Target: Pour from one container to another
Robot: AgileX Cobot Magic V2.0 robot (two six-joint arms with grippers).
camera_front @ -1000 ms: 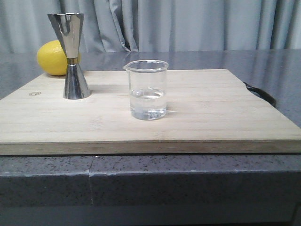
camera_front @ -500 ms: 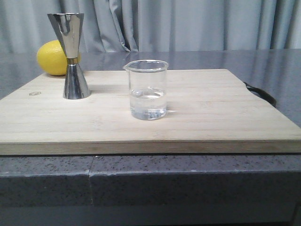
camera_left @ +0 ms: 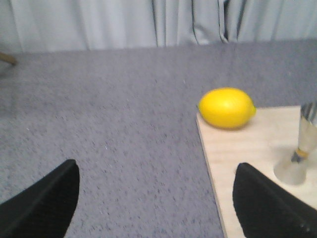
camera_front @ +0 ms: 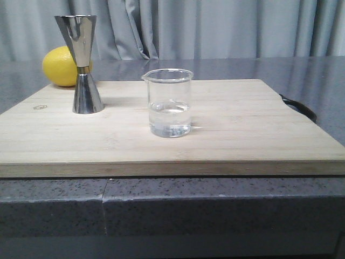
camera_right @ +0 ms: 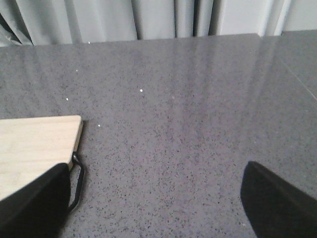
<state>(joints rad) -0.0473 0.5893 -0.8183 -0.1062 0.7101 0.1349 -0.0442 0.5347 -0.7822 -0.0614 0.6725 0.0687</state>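
A clear glass beaker (camera_front: 169, 103) stands upright near the middle of the wooden board (camera_front: 242, 129), with clear liquid in its lower part. The steel jigger (camera_front: 81, 63) stands upright at the board's back left; the left wrist view catches its lower cone (camera_left: 297, 158). My left gripper (camera_left: 158, 198) is open over the grey counter, just left of the board's left edge. My right gripper (camera_right: 153, 198) is open over the counter, right of the board's right edge. Neither gripper shows in the front view.
A yellow lemon (camera_front: 60, 66) lies behind the jigger at the board's back left corner (camera_left: 227, 108). A black wire handle (camera_front: 299, 105) sticks out from the board's right side (camera_right: 77, 181). Grey curtains hang behind the speckled counter (camera_right: 198, 124).
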